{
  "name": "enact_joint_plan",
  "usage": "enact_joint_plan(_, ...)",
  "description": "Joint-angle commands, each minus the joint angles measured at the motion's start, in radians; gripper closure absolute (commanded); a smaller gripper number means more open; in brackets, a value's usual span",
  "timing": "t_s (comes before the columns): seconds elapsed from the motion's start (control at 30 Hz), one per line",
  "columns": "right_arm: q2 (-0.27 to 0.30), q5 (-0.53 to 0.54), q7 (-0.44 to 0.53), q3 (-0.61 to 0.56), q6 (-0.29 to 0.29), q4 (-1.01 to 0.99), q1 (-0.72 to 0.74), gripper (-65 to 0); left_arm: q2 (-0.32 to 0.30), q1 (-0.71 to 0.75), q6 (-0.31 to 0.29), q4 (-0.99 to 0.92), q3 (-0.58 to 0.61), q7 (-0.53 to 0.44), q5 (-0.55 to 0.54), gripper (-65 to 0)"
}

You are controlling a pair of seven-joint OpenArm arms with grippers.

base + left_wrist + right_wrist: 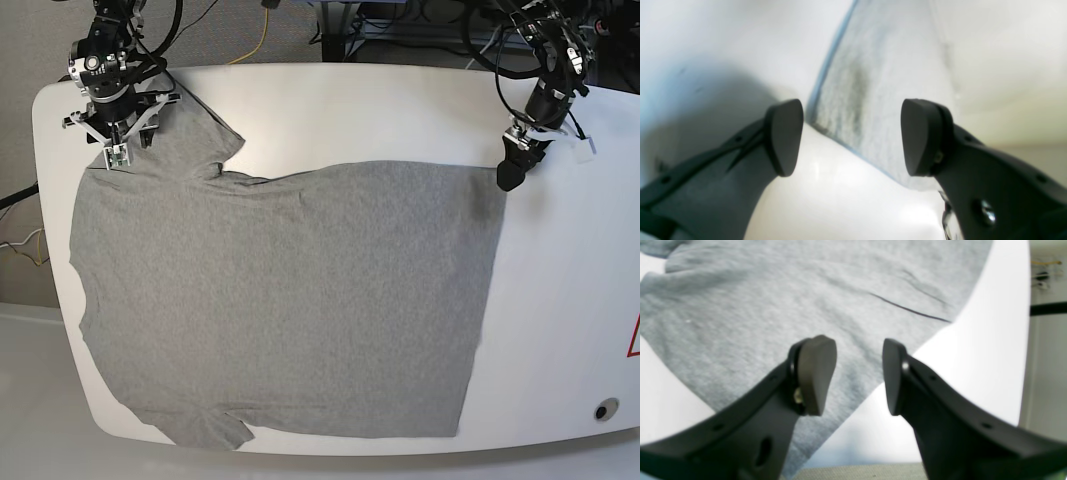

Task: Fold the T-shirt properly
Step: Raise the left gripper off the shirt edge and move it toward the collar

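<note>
Grey shirt (290,300) lies flat on the desk (560,330), long axis three to nine. Our left jaws (852,136) hover released at its one-o'clock corner; right jaws (858,376) gape, empty, over the eleven-o'clock sleeve.

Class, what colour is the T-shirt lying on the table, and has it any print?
Plain heather grey, no print: the T-shirt shows best in the base view.

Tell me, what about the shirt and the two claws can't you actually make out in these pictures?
- T-shirt neckline: base view, not visible; I cannot tell which side faces up.
- Left gripper: base view, too small and dark to see its jaws; the left wrist view shows them apart, but its cloth is blurred.
- Right gripper: base view, its tips merge with the sleeve; contact is unclear.
</note>
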Motion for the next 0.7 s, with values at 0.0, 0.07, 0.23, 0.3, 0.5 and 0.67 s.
enact_joint_plan(0.0,0.029,-0.001,0.016,0.007,-0.005,0.015,-0.001,-26.5,0.003,0.001,0.019,-0.01,-0.008,0.008,0.014,-43.2)
enact_joint_plan(0.07,0.037,-0.001,0.016,0.007,-0.005,0.015,-0.002,-26.5,0.003,0.001,0.019,-0.01,-0.029,0.01,0.014,-43.2)
enact_joint_plan(0.23,0.04,-0.001,0.016,0.007,-0.005,0.015,-0.002,-26.5,0.004,0.001,0.019,-0.011,-0.039,0.013,0.013,-43.2)
enact_joint_plan(0.3,0.04,-0.001,0.016,0.007,-0.005,0.015,-0.002,-26.5,0.004,0.0,0.019,-0.011,-0.039,0.013,0.013,-43.2)
enact_joint_plan(0.5,0.039,-0.001,0.016,0.007,-0.005,0.015,-0.001,-26.5,0.004,-0.002,0.019,-0.011,-0.036,0.015,0.013,-43.2)
enact_joint_plan(0.67,0.037,-0.001,0.016,0.007,-0.005,0.015,-0.001,-26.5,0.024,-0.006,0.021,-0.008,-0.034,0.015,0.014,-43.2)
